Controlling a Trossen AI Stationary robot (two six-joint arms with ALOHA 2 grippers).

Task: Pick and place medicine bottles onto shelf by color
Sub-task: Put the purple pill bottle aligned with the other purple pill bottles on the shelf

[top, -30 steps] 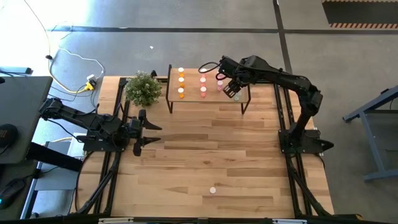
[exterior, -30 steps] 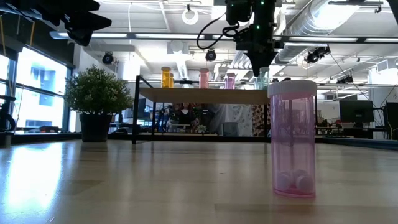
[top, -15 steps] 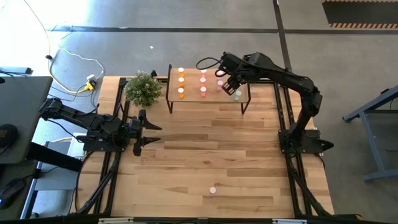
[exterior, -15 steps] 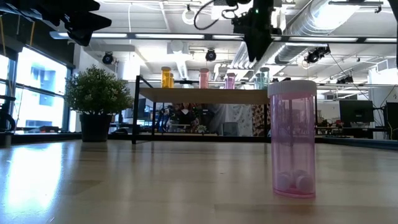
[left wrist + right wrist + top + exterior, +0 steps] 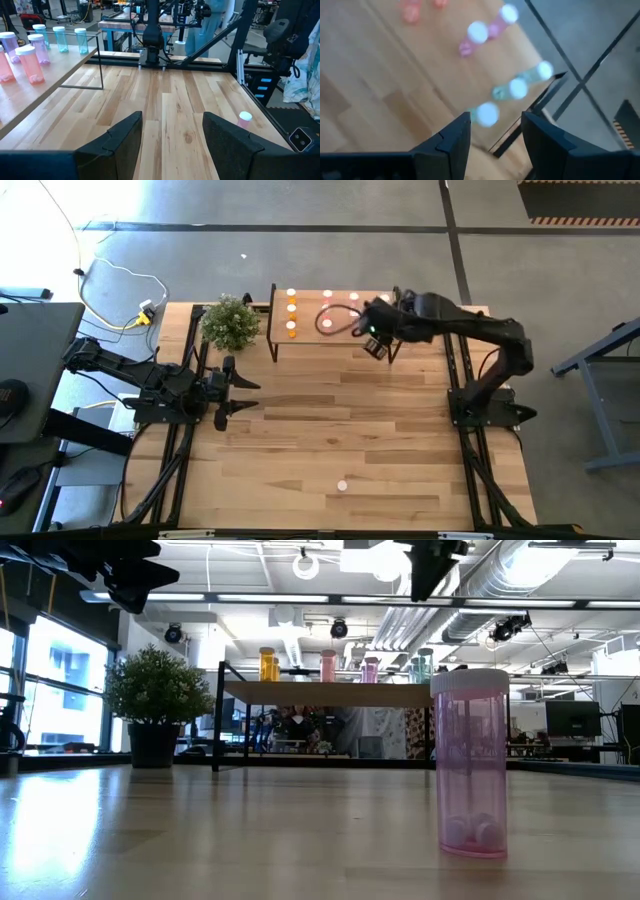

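Note:
The shelf (image 5: 308, 315) stands at the table's far edge, and medicine bottles stand upright on it in rows: orange (image 5: 268, 664), light pink (image 5: 328, 665), deep pink (image 5: 369, 669) and pale green (image 5: 424, 665). One pink bottle (image 5: 342, 486) stands alone near the table's near edge (image 5: 470, 765). My right gripper (image 5: 377, 348) hangs open high above the shelf's right end, over the pale green bottles (image 5: 485, 114), and holds nothing. My left gripper (image 5: 245, 392) waits open at the table's left side, also holding nothing.
A green potted plant (image 5: 230, 323) stands just left of the shelf. The shelf's black legs (image 5: 100, 65) reach down to the table. Bare wooden planks (image 5: 340, 420) lie between the shelf and the lone pink bottle (image 5: 244, 119).
My right gripper has risen from among the pale green bottles at the shelf's right end and drawn back toward the near edge. A pale green bottle it was around stays standing on the shelf. My left arm has kept still.

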